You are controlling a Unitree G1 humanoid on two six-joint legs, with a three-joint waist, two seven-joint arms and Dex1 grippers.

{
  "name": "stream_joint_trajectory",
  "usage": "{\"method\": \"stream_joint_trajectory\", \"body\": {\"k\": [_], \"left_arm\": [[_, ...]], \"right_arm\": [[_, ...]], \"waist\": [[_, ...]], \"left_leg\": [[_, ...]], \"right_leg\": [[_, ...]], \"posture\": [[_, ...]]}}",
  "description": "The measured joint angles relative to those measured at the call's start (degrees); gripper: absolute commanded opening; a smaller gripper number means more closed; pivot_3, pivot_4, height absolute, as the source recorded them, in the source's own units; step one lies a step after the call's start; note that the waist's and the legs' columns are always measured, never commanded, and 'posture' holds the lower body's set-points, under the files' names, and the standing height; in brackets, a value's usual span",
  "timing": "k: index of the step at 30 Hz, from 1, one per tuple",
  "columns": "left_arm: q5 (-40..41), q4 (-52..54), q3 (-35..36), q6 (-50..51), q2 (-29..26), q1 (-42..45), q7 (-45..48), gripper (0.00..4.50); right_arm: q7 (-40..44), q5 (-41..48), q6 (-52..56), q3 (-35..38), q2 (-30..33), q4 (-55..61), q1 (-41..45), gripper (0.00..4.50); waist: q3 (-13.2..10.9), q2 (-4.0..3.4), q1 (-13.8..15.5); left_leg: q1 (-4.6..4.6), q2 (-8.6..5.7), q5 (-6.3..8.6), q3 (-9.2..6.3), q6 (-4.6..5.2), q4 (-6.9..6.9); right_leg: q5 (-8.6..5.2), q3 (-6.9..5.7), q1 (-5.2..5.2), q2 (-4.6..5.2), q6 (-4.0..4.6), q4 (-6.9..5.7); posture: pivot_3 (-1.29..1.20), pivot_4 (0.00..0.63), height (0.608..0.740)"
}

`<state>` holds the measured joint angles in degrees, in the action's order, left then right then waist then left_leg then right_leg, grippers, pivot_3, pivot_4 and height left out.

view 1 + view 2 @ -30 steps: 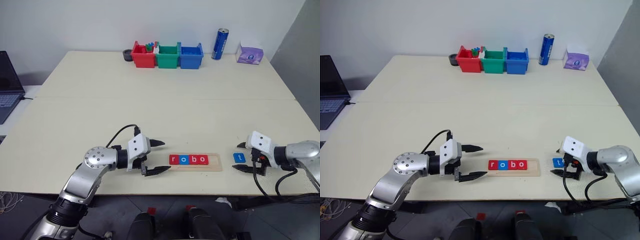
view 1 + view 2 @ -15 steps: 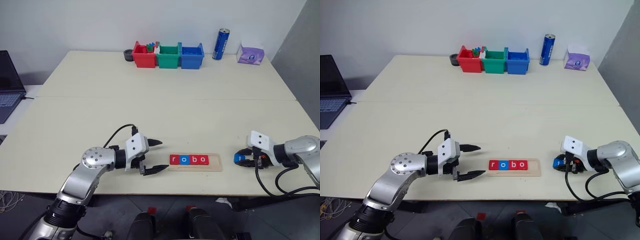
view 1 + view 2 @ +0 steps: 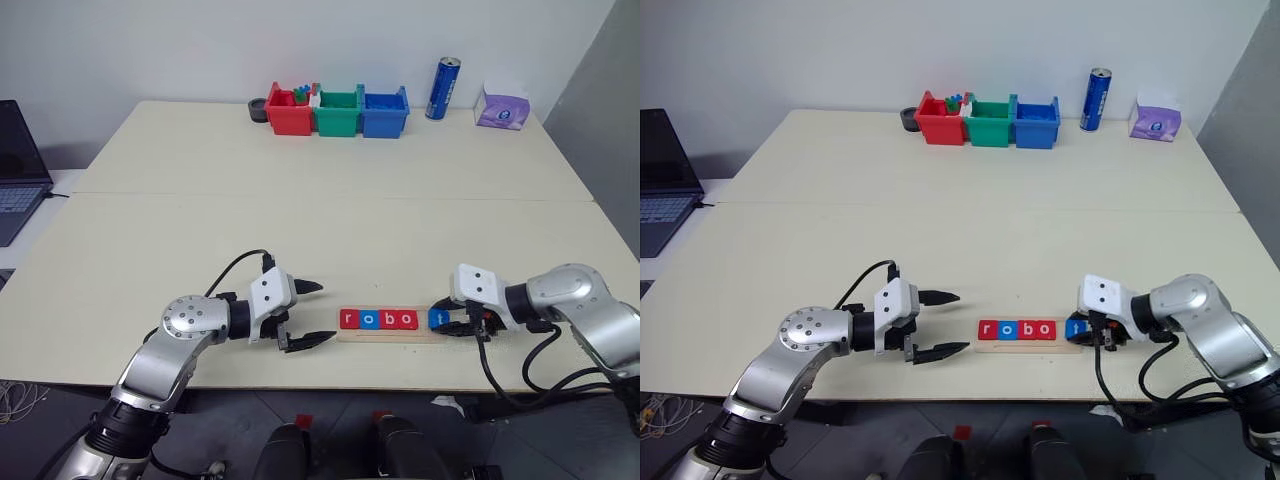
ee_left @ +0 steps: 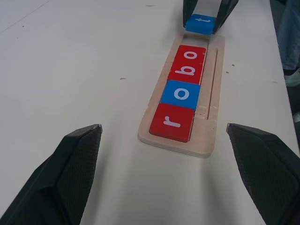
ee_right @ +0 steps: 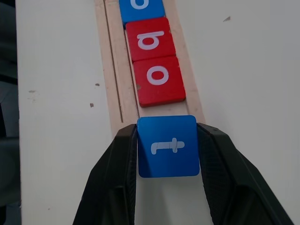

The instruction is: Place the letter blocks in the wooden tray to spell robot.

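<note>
My right claw [image 5: 166, 164] pinches the blue t block [image 5: 168, 146]; the tray's [image 5: 112, 89] empty end lies at twelve o'clock, probably touching (left claw [image 3: 308, 315] wide, idle).

I am counting five letter blocks [image 3: 377, 319]: four sitting in the one wooden tray [image 3: 390, 334], one blue at its end; three bins [image 3: 336, 112] standing far behind it.
</note>
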<state>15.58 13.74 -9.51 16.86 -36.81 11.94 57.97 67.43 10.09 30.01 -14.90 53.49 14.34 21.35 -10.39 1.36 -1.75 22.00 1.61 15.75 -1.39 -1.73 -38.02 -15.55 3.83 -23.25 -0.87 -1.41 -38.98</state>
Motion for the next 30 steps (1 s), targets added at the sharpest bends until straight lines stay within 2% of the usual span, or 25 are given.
{"method": "stream_joint_trajectory", "body": {"k": [26, 30], "left_arm": [[0.0, 0.3, 0.0, 0.0, 0.1, -0.8, -1.1, 4.50], [0.0, 0.7, 0.0, 0.0, 0.1, -0.8, -1.2, 4.50]], "right_arm": [[1.0, -3.2, -1.4, -3.2, -3.6, -3.4, 2.1, 1.47], [1.0, -3.2, -1.4, -3.2, -4.6, -3.4, 2.3, 2.80]], "waist": [[0.0, 0.00, 0.0], [0.0, 0.00, 0.0]], "left_leg": [[0.00, 0.01, 0.00, -0.01, 0.00, 0.00], [0.00, 0.01, 0.00, -0.01, 0.00, 0.00]], "right_leg": [[0.02, -0.02, 0.00, 0.00, 0.04, -0.01], [0.11, -0.03, 0.00, -0.01, 0.19, -0.01]], "posture": [[0.00, 0.150, 0.740], [0.00, 0.150, 0.740]]}}
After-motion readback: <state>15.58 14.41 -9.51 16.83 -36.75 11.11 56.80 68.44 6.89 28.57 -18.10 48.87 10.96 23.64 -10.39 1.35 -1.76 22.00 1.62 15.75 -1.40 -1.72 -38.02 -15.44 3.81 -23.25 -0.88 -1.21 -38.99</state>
